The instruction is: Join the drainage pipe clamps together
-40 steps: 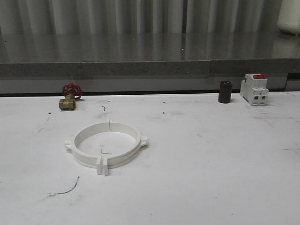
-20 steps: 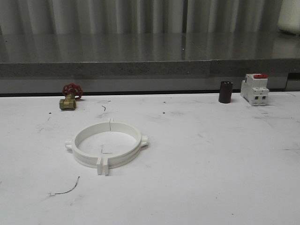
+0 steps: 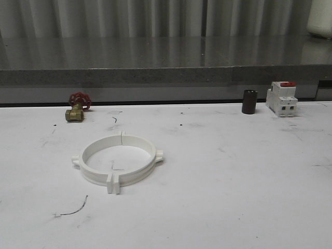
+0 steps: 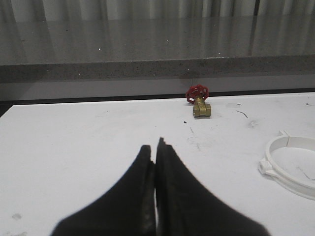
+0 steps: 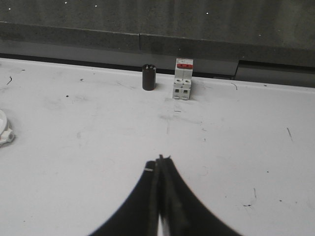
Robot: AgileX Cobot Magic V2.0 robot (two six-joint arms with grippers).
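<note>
The two white drainage pipe clamps [image 3: 118, 160] lie on the white table as one closed ring, end tabs meeting at the front and at the back, with a small ear on each side. Part of that ring [image 4: 290, 164] shows in the left wrist view, and one ear [image 5: 5, 133] in the right wrist view. My left gripper [image 4: 155, 147] is shut and holds nothing, hovering over bare table well away from the ring. My right gripper [image 5: 160, 161] is shut too, empty, above bare table on the other side.
A brass valve with a red handwheel [image 3: 77, 108] sits at the back left. A black cylinder [image 3: 249, 101] and a white breaker with a red switch [image 3: 281, 98] stand at the back right. A grey ledge [image 3: 166, 77] runs along the table's far edge.
</note>
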